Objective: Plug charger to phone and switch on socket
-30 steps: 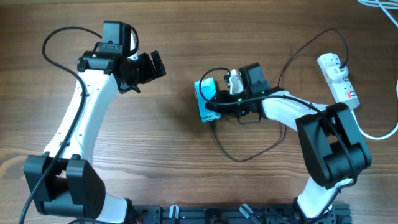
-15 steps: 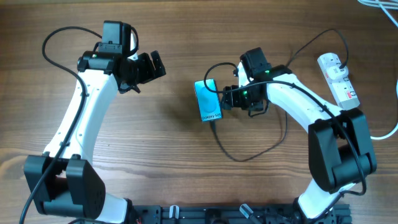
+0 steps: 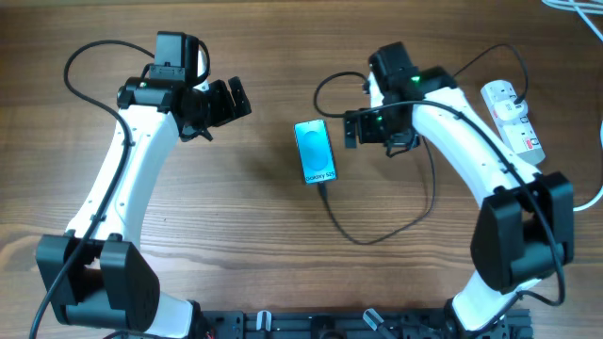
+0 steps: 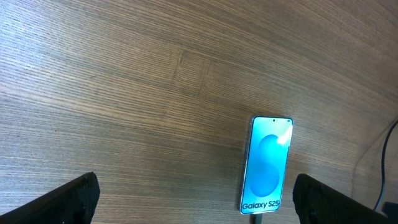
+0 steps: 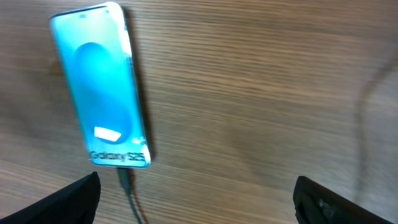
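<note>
The phone [image 3: 315, 152] lies flat mid-table, teal screen up, and also shows in the left wrist view [image 4: 268, 163] and the right wrist view [image 5: 99, 86]. The black charger cable [image 3: 363, 235] meets the phone's near end [image 5: 124, 178] and loops right toward the white socket [image 3: 513, 122] at the far right. My right gripper [image 3: 356, 129] is open and empty, just right of the phone and above the table. My left gripper [image 3: 231, 99] is open and empty, well left of the phone.
A thick white cord [image 3: 579, 202] leaves the socket toward the right edge. More white cords [image 3: 577, 11] lie at the top right corner. Bare wood lies between the two arms and along the front.
My right gripper has let go at the phone and pulled back up and to the right. The phone now lies uncovered with the cable at its end. The left arm has not moved.
</note>
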Robot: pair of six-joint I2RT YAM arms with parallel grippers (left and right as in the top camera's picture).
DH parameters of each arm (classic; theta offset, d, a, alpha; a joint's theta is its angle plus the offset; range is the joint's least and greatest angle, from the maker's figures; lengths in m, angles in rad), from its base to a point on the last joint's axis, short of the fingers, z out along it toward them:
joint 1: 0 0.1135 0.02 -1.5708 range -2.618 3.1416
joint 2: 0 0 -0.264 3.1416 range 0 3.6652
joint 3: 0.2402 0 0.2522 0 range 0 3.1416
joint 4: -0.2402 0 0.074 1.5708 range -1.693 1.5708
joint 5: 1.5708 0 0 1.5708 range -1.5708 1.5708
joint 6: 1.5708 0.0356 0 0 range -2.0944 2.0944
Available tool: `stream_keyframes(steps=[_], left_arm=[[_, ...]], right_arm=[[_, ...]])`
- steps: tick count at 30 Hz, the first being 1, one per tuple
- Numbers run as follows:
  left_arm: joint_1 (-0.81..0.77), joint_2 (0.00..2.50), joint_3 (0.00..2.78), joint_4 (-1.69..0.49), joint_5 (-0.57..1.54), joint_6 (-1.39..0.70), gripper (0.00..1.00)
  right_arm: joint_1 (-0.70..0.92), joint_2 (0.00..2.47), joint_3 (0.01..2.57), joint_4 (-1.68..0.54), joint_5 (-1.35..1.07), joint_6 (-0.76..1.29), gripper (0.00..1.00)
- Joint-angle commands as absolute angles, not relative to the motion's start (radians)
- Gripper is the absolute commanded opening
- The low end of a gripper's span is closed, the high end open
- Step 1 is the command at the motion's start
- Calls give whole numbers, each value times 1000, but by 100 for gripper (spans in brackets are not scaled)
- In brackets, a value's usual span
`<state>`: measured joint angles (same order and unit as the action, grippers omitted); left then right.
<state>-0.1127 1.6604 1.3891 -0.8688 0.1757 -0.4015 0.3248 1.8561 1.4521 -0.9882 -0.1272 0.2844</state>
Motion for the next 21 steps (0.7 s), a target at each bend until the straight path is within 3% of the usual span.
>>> stream_keyframes(steps=[1,12,21], left_arm=[[-109,1655,1385,-868,162,-400,100],[-109,1655,1385,-868,162,-400,100],[-109,1655,1385,-868,162,-400,100]], right_arm=[[233,1737,1465,-996,3,370,100],[-321,1672,1461,-999,82,423,100],[-513,1767,1457,-882,150,419,100]])
